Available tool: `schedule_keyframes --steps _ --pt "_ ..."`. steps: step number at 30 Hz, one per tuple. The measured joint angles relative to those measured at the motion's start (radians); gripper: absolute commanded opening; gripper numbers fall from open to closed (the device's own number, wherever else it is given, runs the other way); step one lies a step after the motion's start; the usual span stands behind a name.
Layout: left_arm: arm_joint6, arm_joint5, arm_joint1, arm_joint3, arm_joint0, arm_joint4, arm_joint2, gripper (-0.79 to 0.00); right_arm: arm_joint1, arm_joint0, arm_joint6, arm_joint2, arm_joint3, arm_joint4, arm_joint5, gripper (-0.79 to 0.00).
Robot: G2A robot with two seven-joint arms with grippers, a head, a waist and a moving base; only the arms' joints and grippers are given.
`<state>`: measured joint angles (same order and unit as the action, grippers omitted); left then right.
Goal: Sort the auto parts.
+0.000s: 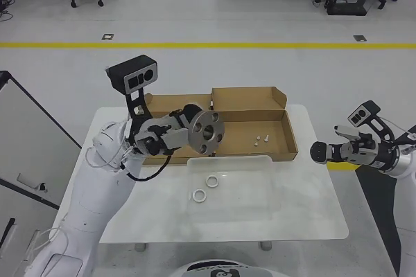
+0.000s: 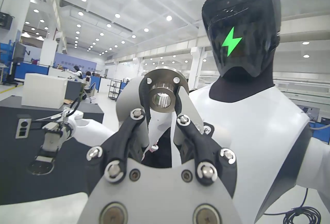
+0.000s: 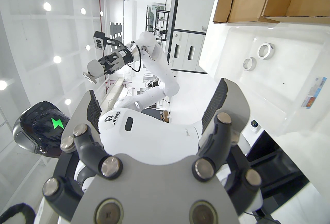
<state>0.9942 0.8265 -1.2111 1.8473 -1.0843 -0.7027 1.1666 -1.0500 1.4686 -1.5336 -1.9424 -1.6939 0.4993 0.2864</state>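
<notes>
My left gripper (image 2: pixel 161 103) is shut on a round metal flange hub (image 2: pixel 161 98) and holds it high above the table's back left, with the holed flange (image 1: pixel 206 129) facing out over the cardboard box (image 1: pixel 277 118). The right wrist view shows that same hub (image 3: pixel 90 72) far off in the air. My right gripper (image 3: pixel 154 103) stands open with nothing between its fingers, out past the table's right edge (image 1: pixel 319 151). Two white rings (image 1: pixel 212 181) (image 1: pixel 199 196) lie in the clear plastic tray (image 1: pixel 263 201).
The open cardboard box has two compartments; a few small white parts (image 1: pixel 258 142) lie in the right one. The tray (image 3: pixel 283 101) sits in front of the box. A light grey cabinet (image 1: pixel 14 131) stands left of the table.
</notes>
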Motion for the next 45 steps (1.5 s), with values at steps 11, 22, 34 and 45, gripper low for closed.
schedule_keyframes --steps 11,22,34,45 --pt "-0.085 0.085 0.022 0.024 0.005 -0.226 -0.059 -0.785 0.000 0.000 0.000 0.000 0.000 0.000 0.000 0.000" --pt "-0.065 0.065 0.004 0.064 -0.019 -0.411 -0.026 -0.785 0.000 0.000 0.000 0.000 0.000 0.000 0.000 0.000" --pt "-0.053 0.053 -0.001 0.065 -0.021 -0.407 -0.013 -0.785 0.000 0.000 0.000 0.000 0.000 0.000 0.000 0.000" --pt "-0.053 0.053 -0.001 0.066 -0.021 -0.407 -0.013 -0.785 0.000 0.000 0.000 0.000 0.000 0.000 0.000 0.000"
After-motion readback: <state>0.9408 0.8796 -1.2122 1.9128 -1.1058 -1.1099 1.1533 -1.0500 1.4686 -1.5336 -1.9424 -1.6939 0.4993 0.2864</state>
